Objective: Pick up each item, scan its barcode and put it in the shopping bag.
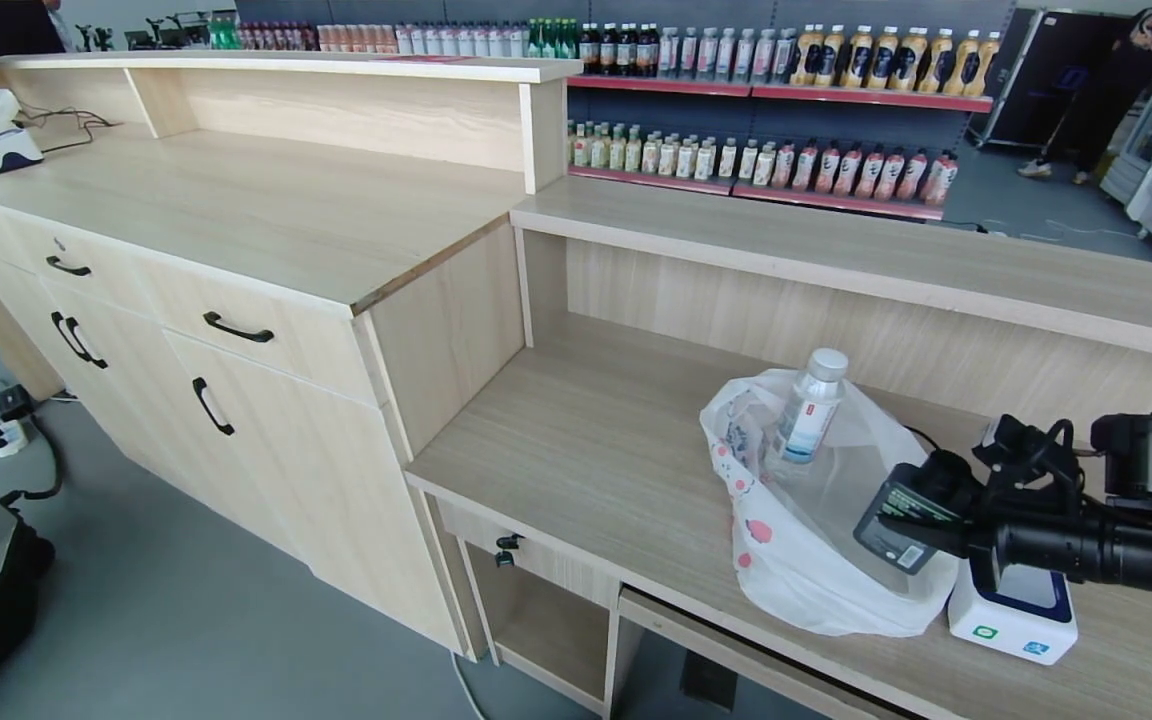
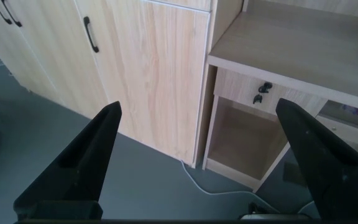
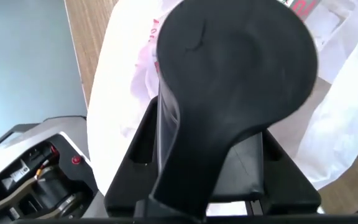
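The right gripper (image 1: pixel 951 522), held level from the right, is clamped on a dark flat-sided barcode-labelled bottle (image 1: pixel 901 520) above the crinkled white plastic shopping bag (image 1: pixel 786 570) at the pale woodgrain counter's (image 1: pixel 586 440) front edge, where a clear white-capped water bottle (image 1: pixel 808 405) stands inside the bag, while the left gripper (image 2: pixel 199 109) hangs spread wide over the grey floor (image 2: pixel 160 180).

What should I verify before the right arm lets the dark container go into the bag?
1. Right gripper clamped on dark container: ok.
2. Container above the shopping bag opening: ok, as it seems in the head view.
3. Water bottle upright inside the bag, beside the drop spot: ok.
4. Barcode read at the scanner next to the bag: cannot tell.
5. Left gripper open, empty, off the counter: ok.
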### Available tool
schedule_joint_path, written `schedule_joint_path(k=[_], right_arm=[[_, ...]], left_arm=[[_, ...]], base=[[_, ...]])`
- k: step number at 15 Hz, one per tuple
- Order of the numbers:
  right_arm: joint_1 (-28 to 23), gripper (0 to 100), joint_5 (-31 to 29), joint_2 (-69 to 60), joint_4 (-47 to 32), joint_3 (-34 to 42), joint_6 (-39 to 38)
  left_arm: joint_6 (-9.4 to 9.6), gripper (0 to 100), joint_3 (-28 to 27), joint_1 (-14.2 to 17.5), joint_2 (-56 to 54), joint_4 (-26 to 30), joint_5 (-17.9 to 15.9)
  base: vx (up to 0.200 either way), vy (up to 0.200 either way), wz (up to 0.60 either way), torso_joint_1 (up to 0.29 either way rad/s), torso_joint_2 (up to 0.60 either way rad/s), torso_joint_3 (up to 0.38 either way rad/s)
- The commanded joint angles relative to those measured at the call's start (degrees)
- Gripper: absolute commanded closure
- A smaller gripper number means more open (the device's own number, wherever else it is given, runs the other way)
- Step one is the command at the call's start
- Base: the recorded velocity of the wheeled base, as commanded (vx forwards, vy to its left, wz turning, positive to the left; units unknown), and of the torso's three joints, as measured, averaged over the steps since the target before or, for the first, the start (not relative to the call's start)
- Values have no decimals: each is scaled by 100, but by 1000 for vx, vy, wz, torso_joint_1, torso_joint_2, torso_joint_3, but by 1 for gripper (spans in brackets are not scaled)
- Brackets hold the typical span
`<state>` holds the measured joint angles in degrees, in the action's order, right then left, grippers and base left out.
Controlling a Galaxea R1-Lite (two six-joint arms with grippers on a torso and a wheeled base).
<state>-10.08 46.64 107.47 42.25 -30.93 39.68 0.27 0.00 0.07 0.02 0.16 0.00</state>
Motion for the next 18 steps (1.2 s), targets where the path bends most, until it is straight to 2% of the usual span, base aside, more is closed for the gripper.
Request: schedule_joint_path(k=[1, 18], right_arm=[[103, 100, 3, 371, 90, -27, 136], [147, 100, -67, 793, 213, 69, 391]], left_arm=[[0, 0, 0, 1, -2, 2, 0], [0, 0, 0, 1, -2, 2, 0]], base=[[0, 0, 0, 0, 0, 0], [0, 0, 0, 0, 0, 0]])
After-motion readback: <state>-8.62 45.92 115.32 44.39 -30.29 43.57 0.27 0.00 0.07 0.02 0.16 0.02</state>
